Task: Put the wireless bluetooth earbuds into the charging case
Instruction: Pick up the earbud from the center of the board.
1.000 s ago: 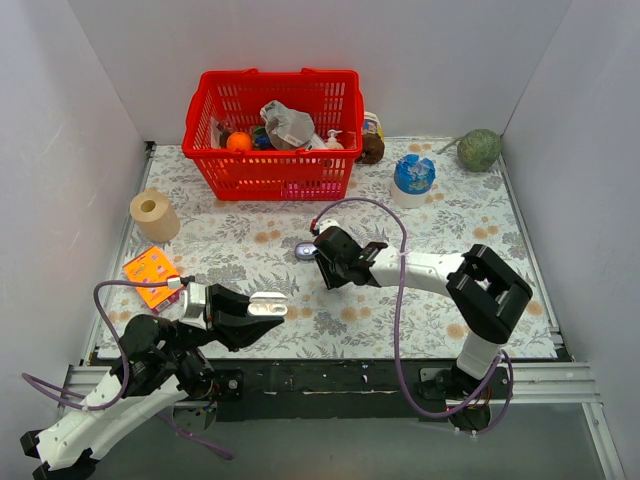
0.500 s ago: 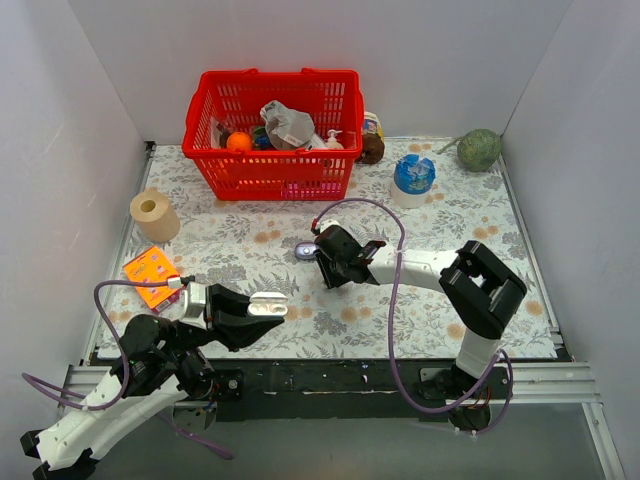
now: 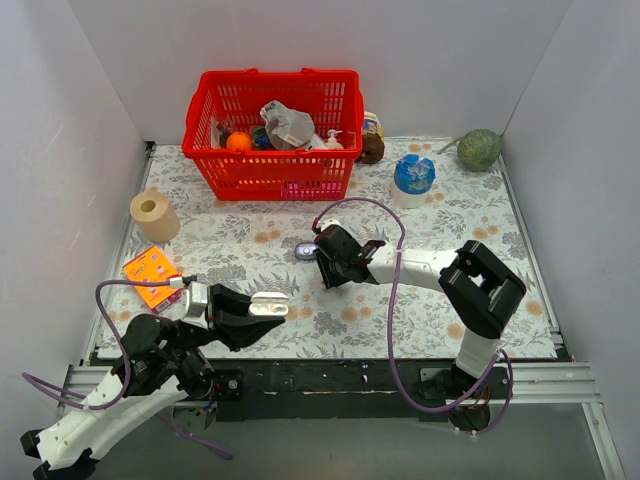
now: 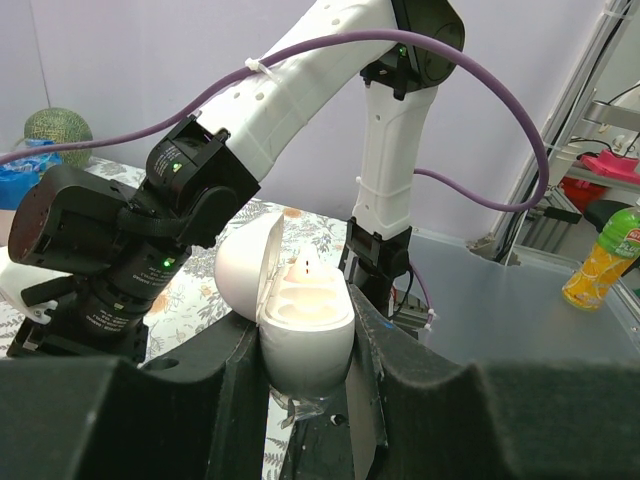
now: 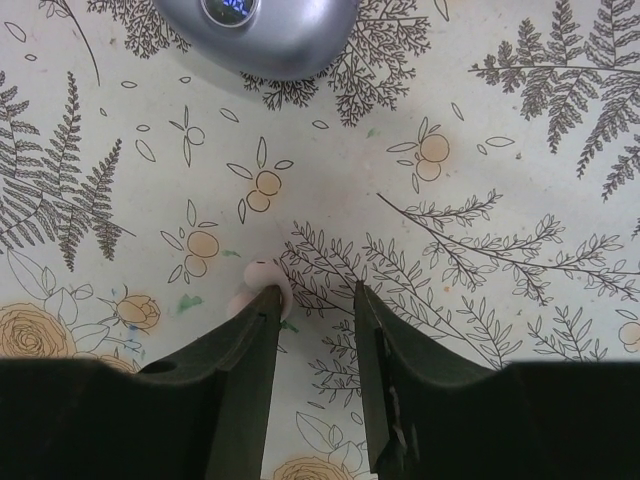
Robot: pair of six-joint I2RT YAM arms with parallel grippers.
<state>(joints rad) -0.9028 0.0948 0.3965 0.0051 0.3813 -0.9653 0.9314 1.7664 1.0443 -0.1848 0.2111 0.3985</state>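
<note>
Roughly halfway, by my reckoning: one earbud looks seated and the other lies loose on the table.

My left jaws are clamped on the charging case (image 4: 305, 325), a white egg-shaped shell with its lid hinged open, held above the table's (image 5: 450, 250) near edge, left of centre. A white stem (image 4: 305, 265) stands in its tray, and I take it for an earbud already in. My right jaws stand apart with nothing between them, low over the middle of the table. There a pale earbud (image 5: 255, 280) lies against the outer tip of one finger (image 5: 240, 370), not in the gap. A grey rounded object (image 5: 255, 25) sits just beyond. What remains, as I judge it, is to grip that earbud, carry it across and seat it.
</note>
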